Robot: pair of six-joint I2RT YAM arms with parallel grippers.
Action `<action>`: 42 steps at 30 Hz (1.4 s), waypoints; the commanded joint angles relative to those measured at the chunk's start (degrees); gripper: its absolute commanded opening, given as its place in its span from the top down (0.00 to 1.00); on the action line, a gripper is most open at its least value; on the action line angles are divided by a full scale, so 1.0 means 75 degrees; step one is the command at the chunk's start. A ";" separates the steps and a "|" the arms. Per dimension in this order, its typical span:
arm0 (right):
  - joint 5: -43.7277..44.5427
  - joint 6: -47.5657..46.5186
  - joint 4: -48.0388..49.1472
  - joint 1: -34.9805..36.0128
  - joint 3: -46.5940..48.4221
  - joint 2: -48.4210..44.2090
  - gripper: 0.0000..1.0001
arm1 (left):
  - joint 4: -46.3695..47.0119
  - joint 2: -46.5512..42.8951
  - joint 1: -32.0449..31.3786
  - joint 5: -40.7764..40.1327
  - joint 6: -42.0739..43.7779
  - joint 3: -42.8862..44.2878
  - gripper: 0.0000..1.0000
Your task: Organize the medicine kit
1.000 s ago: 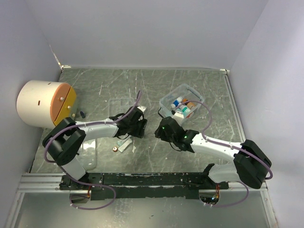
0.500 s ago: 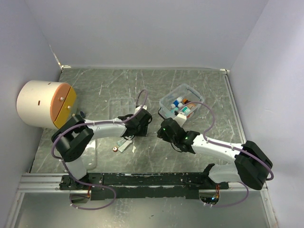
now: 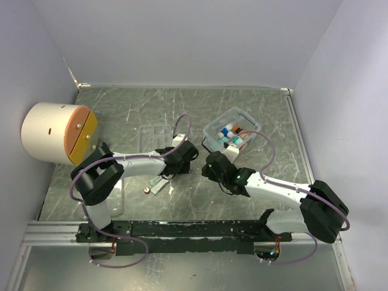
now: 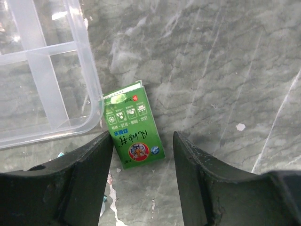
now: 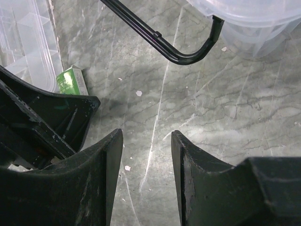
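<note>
A small green medicine box [image 4: 134, 127] lies flat on the marble table, against the corner of a clear compartment tray [image 4: 42, 70]. My left gripper [image 4: 143, 160] is open and hovers just above the box, one finger on each side of its near end. In the top view the left gripper [image 3: 185, 154] hides the box. My right gripper [image 5: 146, 155] is open and empty over bare table. It sits in the top view [image 3: 210, 163] just right of the left one. The green box [image 5: 73, 81] shows at the left of the right wrist view.
A clear bin [image 3: 230, 134] with several small medicine bottles stands right of centre; its black handle [image 5: 178, 44] hangs open. The clear tray [image 3: 154, 136] lies left of centre. Small packets [image 3: 159, 183] lie nearer. A large cream and orange cylinder [image 3: 57, 132] stands at the far left.
My left gripper has moved right, toward the table's middle and the right gripper. The right gripper has shifted slightly toward me and stays open.
</note>
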 commanded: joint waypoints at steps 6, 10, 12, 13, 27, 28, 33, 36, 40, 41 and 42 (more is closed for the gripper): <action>0.0189 0.0023 0.0025 0.0022 -0.0058 -0.0016 0.55 | -0.0034 0.0174 -0.0039 -0.1035 -0.0907 0.0184 0.42; 0.0188 0.0021 0.0034 0.0031 -0.0077 -0.0006 0.55 | -0.0001 0.0419 -0.0034 -0.0913 -0.0804 0.0371 0.46; 0.0184 0.0029 0.0035 0.0024 -0.0072 -0.0006 0.55 | 0.0038 0.0457 -0.0049 -0.0829 -0.0790 0.0362 0.49; 0.0190 0.0027 0.0034 0.0022 -0.0072 -0.0011 0.55 | 0.0092 0.0443 -0.0056 -0.0777 -0.0769 0.0321 0.51; 0.0254 0.0085 0.0011 0.0022 -0.0121 -0.0188 0.55 | -0.0076 -0.0976 -0.0098 0.0161 -0.0133 0.0105 0.58; 0.0262 0.0081 0.0010 0.0022 -0.0124 -0.0199 0.55 | -0.0169 -0.1111 -0.0100 0.0151 -0.0084 0.0117 0.58; 0.0210 0.0055 0.0129 0.0025 -0.0181 -0.0217 0.55 | -0.0648 -0.1796 -0.0049 -0.0351 0.0213 0.0293 0.55; 0.0167 0.0035 0.0168 0.0022 -0.0172 -0.0197 0.55 | -0.0855 -0.2091 0.0168 -0.0643 0.0433 0.0406 0.55; 0.0147 0.0037 0.0142 0.0022 -0.0142 -0.0180 0.55 | -0.0864 -0.2405 0.0805 -0.0602 0.0759 0.0303 0.55; 0.0139 0.0038 0.0141 0.0022 -0.0148 -0.0182 0.55 | -0.0833 -0.2464 0.0986 -0.0555 0.0839 0.0243 0.55; 0.0130 0.0028 0.0139 0.0019 -0.0143 -0.0182 0.55 | -0.0804 -0.2524 0.1202 -0.0507 0.0917 0.0175 0.55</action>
